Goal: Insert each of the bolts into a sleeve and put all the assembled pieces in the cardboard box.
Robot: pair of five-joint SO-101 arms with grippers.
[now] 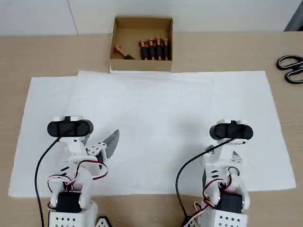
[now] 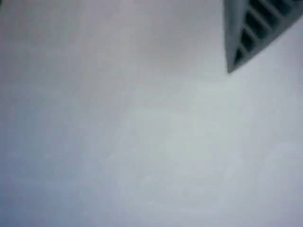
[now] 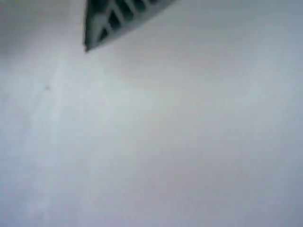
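Cardboard box [image 1: 135, 35] is sitting open on the wooden table [image 1: 47, 52], on the side far from the arms. White paper sheet [image 1: 156, 118] is spreading across the table from the box's near wall, touching it and reaching back to the arms. Left arm [image 1: 71, 137] is standing well away from the box, nearer and to its left. Right arm [image 1: 231, 142] is likewise standing well away, nearer and to its right.

Left gripper [image 1: 108, 142] is hanging over the paper and pointing toward the box; the pictures are not showing whether its claw is spread or pressed together. Right gripper [image 1: 234, 158] is hanging over the paper too, tucked under its arm, and its claw's state is not showing either.

Scissors [image 1: 289, 68] are lying on bare table, well to the right of the box. Four assembled pieces [image 1: 154, 49], copper-tipped with dark sleeves, are lying side by side in a row in the right half of the box, by its near wall. A fifth piece [image 1: 123, 53] is lying slanted near the box's left wall, apart from the row.
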